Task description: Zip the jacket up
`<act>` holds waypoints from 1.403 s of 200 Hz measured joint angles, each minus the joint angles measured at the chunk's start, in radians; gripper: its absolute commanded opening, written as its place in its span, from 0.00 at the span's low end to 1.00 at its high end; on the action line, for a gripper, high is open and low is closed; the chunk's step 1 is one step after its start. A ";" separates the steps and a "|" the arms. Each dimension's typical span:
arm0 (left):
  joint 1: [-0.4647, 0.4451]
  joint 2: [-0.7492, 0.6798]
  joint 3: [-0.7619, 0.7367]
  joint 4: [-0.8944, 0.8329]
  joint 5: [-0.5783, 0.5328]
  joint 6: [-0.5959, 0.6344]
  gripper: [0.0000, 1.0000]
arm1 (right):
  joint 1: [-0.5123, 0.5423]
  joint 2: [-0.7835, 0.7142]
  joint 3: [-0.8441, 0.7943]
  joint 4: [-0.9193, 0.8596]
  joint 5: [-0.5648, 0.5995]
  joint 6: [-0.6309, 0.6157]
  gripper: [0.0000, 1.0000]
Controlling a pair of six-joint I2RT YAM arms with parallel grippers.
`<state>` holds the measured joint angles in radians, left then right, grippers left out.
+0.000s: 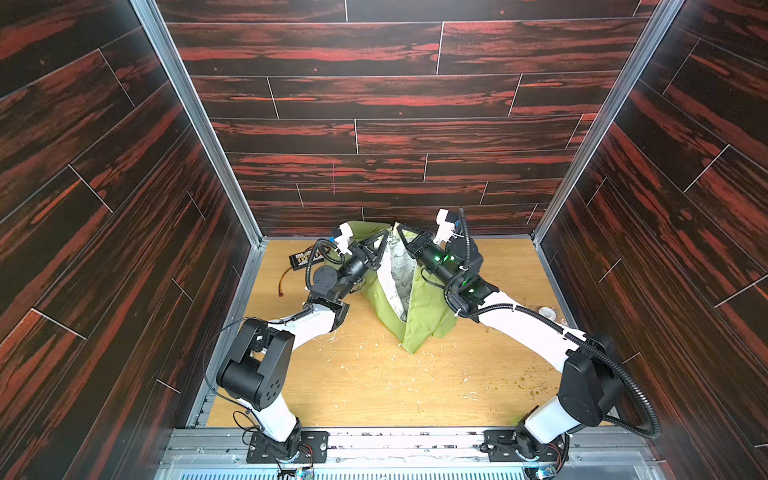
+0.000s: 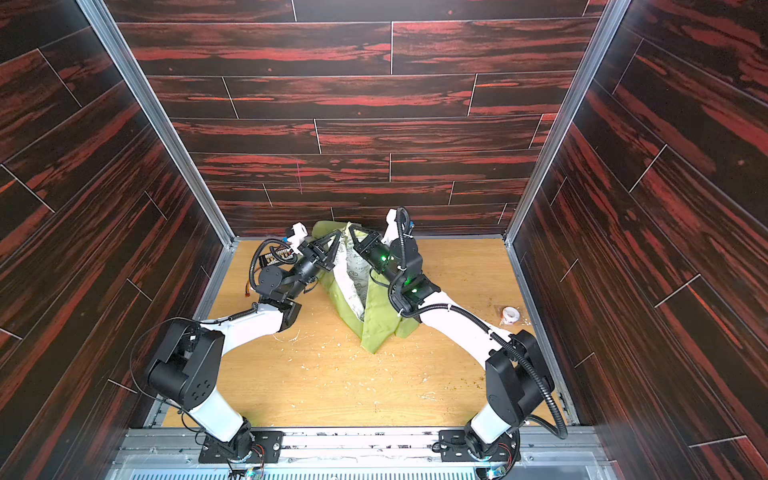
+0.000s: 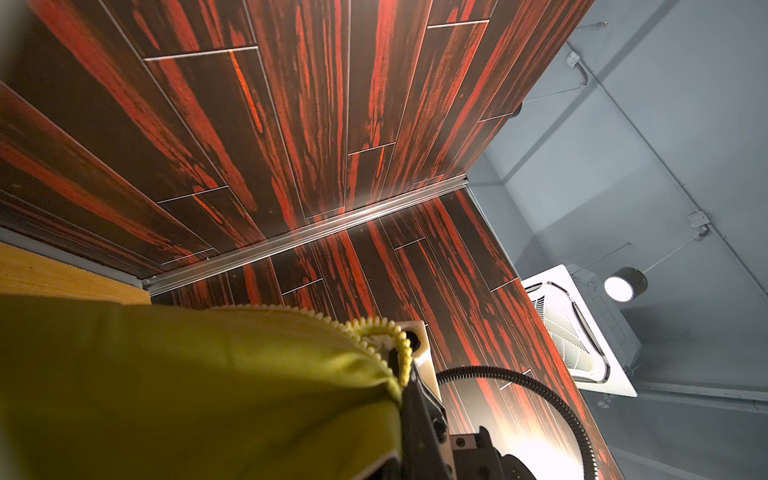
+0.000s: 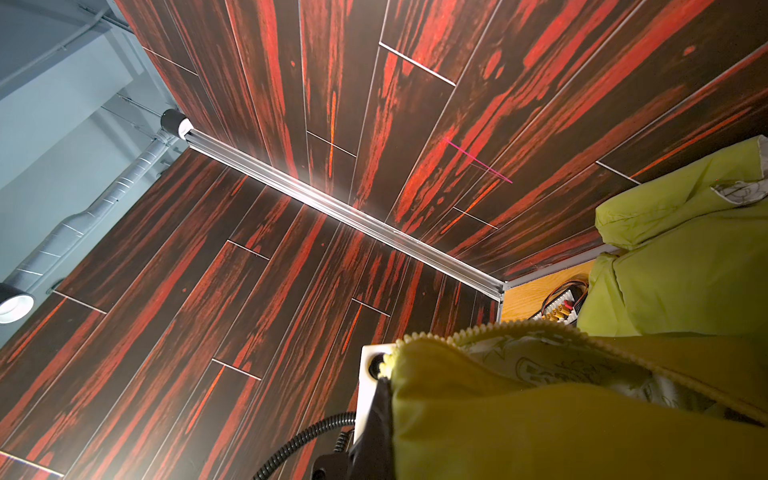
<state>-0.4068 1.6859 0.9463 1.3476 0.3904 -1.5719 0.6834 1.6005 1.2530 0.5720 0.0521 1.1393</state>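
The olive-green jacket [image 1: 422, 309] [image 2: 380, 318] hangs lifted at the back of the table, its front spread apart and the white patterned lining [image 1: 397, 270] showing; its lower end rests on the wood. My left gripper [image 1: 383, 240] [image 2: 336, 239] is shut on one top front edge and my right gripper [image 1: 400, 231] [image 2: 352, 231] on the other, tips close together. In the left wrist view, green fabric [image 3: 187, 374] and zipper teeth [image 3: 402, 347] bunch at the left gripper [image 3: 409, 365]. In the right wrist view, fabric [image 4: 540, 436] and zipper teeth [image 4: 478, 330] run from the right gripper [image 4: 384, 372].
A black device with wires [image 1: 304, 258] lies at the back left of the wooden table [image 1: 374, 386]. A roll of tape [image 2: 510, 314] sits near the right wall. Crumbs and shavings litter the wood. Dark red panel walls close in three sides.
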 measured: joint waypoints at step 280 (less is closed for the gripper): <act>0.011 0.048 0.027 0.014 0.093 -0.147 0.00 | 0.008 -0.080 -0.129 -0.011 -0.031 -0.127 0.00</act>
<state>-0.3958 1.7344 0.9737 1.3613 0.4831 -1.7191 0.6914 1.5200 1.1244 0.5610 0.0212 1.0122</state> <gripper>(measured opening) 0.053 0.047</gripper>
